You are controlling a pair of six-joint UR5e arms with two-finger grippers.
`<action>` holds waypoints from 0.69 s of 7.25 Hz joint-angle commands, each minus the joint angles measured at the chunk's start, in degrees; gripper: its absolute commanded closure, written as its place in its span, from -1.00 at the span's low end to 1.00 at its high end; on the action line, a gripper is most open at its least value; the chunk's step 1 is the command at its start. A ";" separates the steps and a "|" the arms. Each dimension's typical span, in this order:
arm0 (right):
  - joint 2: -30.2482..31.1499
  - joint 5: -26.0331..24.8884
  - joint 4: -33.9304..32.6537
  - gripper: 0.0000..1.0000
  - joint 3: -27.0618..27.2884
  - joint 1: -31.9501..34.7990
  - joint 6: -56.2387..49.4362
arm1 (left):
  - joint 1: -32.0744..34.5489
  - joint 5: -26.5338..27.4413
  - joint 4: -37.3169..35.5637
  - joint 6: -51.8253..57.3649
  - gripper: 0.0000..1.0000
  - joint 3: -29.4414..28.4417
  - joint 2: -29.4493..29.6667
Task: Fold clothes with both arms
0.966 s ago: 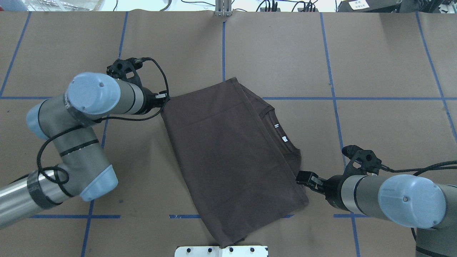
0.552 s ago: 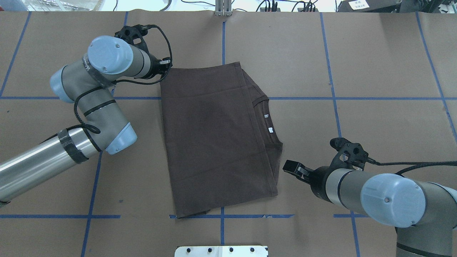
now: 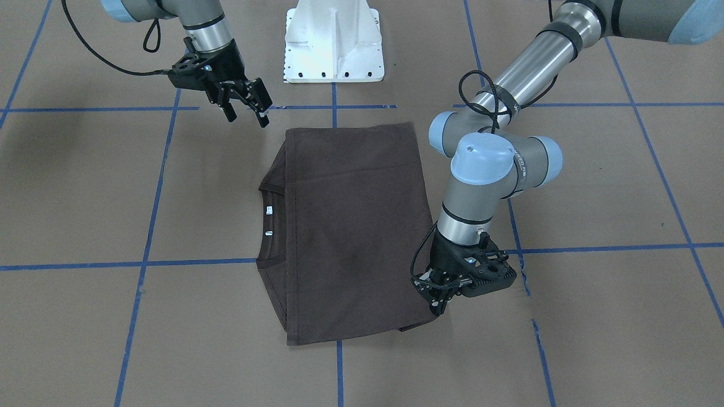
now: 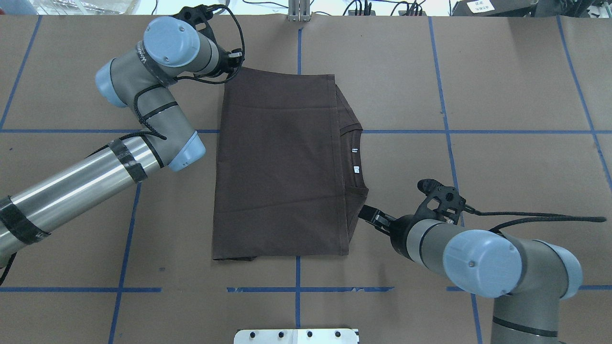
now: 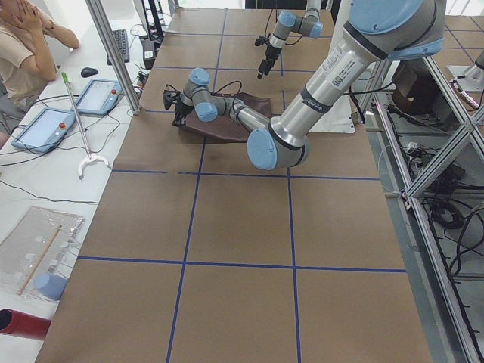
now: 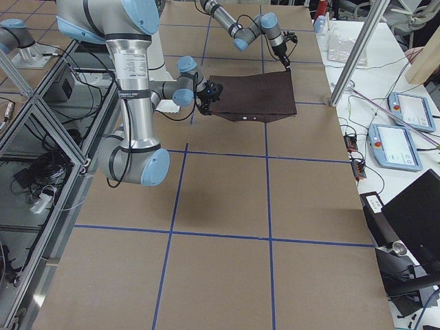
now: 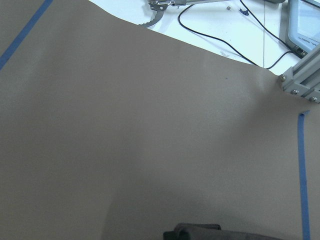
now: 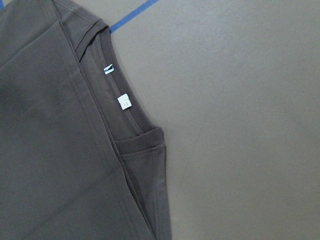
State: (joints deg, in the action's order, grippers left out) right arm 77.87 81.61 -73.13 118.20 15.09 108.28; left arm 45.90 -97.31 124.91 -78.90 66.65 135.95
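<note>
The dark brown T-shirt point(image 4: 282, 162) lies folded into a flat rectangle on the brown table, its ribbed collar and white labels point(image 4: 356, 160) showing at its right edge. My left gripper point(image 4: 234, 59) is at the shirt's far left corner, and in the front view it point(image 3: 438, 297) is shut on that corner. A little bunched fabric point(image 7: 195, 232) shows at the bottom of the left wrist view. My right gripper point(image 3: 247, 111) is open and empty, held above the table just off the shirt's near right side point(image 4: 370, 216). Its wrist view looks down on the collar point(image 8: 124, 101).
The white bolted pedestal point(image 4: 296, 336) stands at the table's near edge. Blue tape lines point(image 4: 444, 131) cross the brown paper. An aluminium post point(image 4: 299, 12) stands at the far edge. An operator point(image 5: 26, 38) sits beyond it with tablets point(image 5: 94, 94).
My left gripper has dragged the shirt's corner toward the far edge, turning the shirt square to the tape lines. My right gripper has moved left and farther from me alongside the shirt.
</note>
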 commanded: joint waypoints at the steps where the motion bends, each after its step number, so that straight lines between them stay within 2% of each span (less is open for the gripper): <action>1: -10.50 -0.13 -8.99 -1.00 -5.86 -0.41 1.48 | 2.52 -8.28 -0.28 0.33 0.14 6.51 -4.86; 2: -13.24 -0.05 -11.48 -0.99 -8.05 -0.76 4.80 | 2.53 -8.69 -0.28 0.33 0.13 12.22 -8.91; 3: -13.27 0.13 -11.60 -0.88 -8.34 -1.20 5.01 | 2.44 -8.69 -0.45 0.24 0.13 12.89 -9.03; 4: -13.45 0.22 -11.51 -0.68 -9.04 -1.38 5.01 | 2.44 -8.69 -0.02 0.24 0.13 12.89 -9.38; 5: -14.06 0.22 -11.51 -0.59 -9.48 -1.38 5.10 | 2.44 -8.69 -0.19 0.24 0.11 12.98 -9.47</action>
State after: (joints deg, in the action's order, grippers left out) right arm 64.58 81.77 -84.44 109.50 13.85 113.12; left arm 48.31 -105.88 124.72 -78.65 79.14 126.93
